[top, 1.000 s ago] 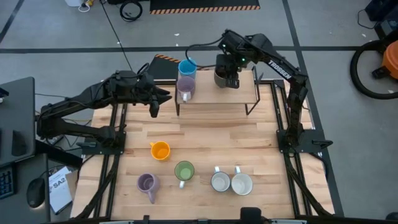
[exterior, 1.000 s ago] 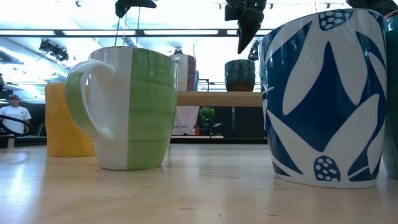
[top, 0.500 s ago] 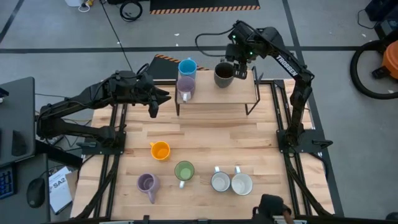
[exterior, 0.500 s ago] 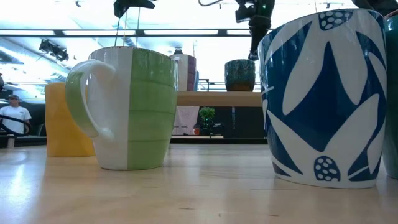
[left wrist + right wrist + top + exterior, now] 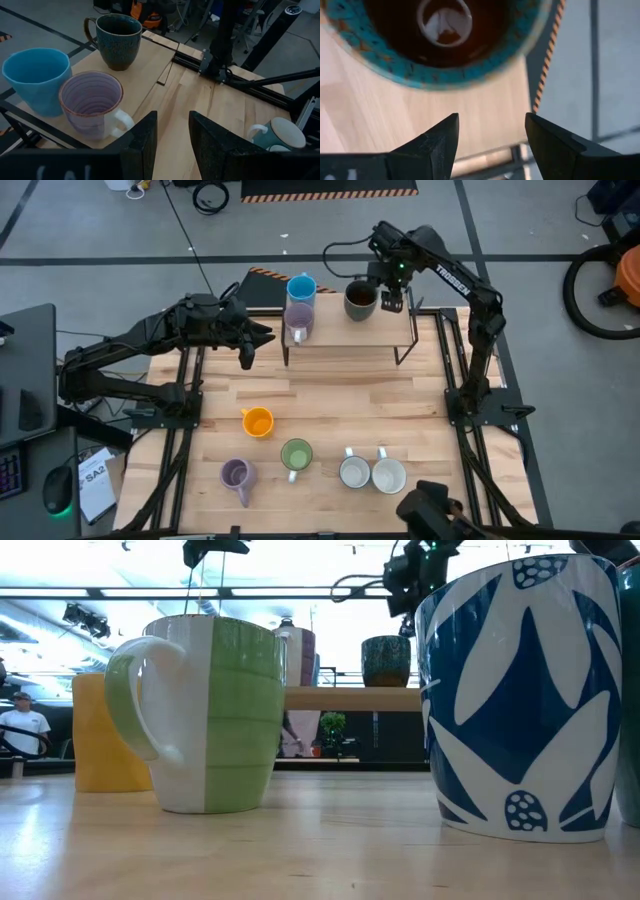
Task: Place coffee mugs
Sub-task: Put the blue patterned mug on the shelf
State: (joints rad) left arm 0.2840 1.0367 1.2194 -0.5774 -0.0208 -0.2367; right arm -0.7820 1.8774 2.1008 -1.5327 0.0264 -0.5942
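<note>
Dark mug on the shelf, right gripper empty beside it

Upper centre of the high view: right gripper [image 5: 392, 298] spread beside the dark brown mug [image 5: 360, 300]; left gripper [image 5: 247, 352] slightly apart, empty. The low view cuts off the teal mug at its right edge.

Tabletop [image 5: 330, 405] — light wooden planks, black metal frame. Raised wooden shelf [image 5: 350, 330] on thin black legs at its 12 o'clock edge. Orange vacuum [image 5: 628, 275] at 3 o'clock, on the floor. Seated person [image 5: 20, 725] — far at 9 o'clock in the low view.
</note>
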